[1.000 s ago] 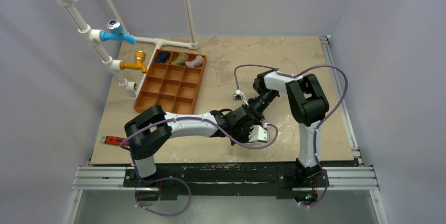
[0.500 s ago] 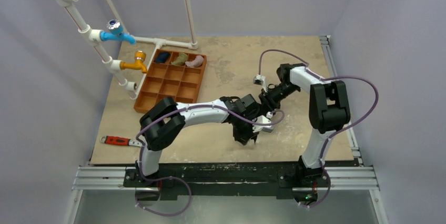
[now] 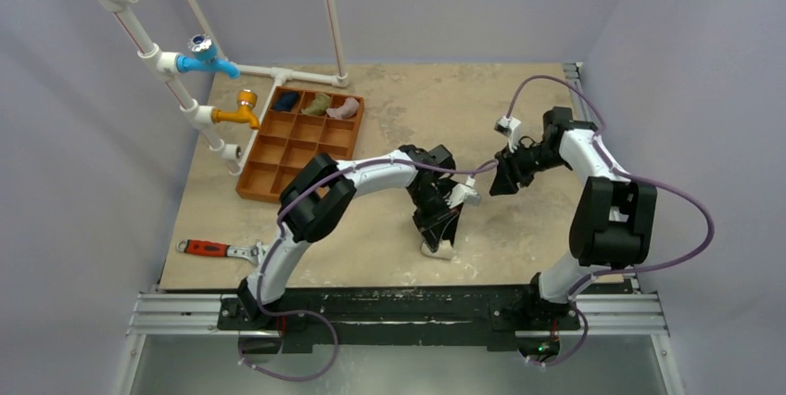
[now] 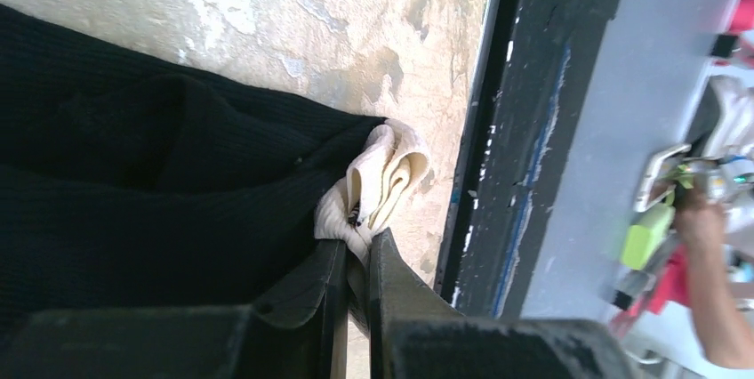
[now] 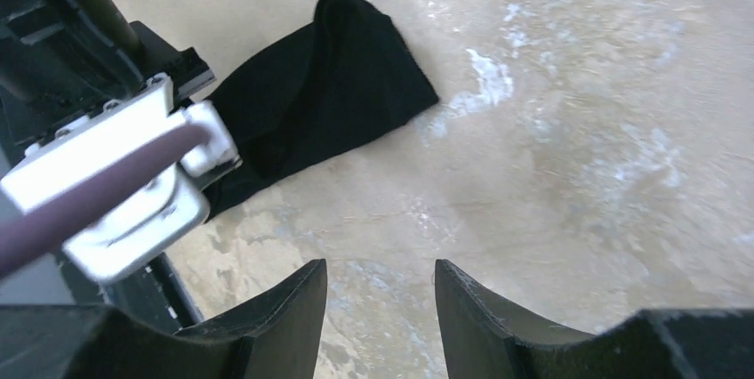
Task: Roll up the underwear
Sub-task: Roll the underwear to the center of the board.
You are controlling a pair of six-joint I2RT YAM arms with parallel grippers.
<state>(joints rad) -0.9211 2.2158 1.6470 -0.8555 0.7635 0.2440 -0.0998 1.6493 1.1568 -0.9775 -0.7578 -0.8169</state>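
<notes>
The underwear is a black ribbed garment with a cream band at one end. It lies on the table close to the near edge. My left gripper is shut on the cream band. In the top view the left gripper points at the near edge, with the pale band showing under it. My right gripper is open and empty, to the right of the garment and apart from it. In the right wrist view the black fabric lies ahead of the open right gripper.
An orange-brown compartment tray stands at the far left with dark blue, olive and pink bundles in its back row. A red-handled wrench lies front left. White pipes with taps stand left. The black front rail is close.
My left gripper has turned almost in place, still holding the underwear. My right arm has pulled back to the right, away from the garment.
</notes>
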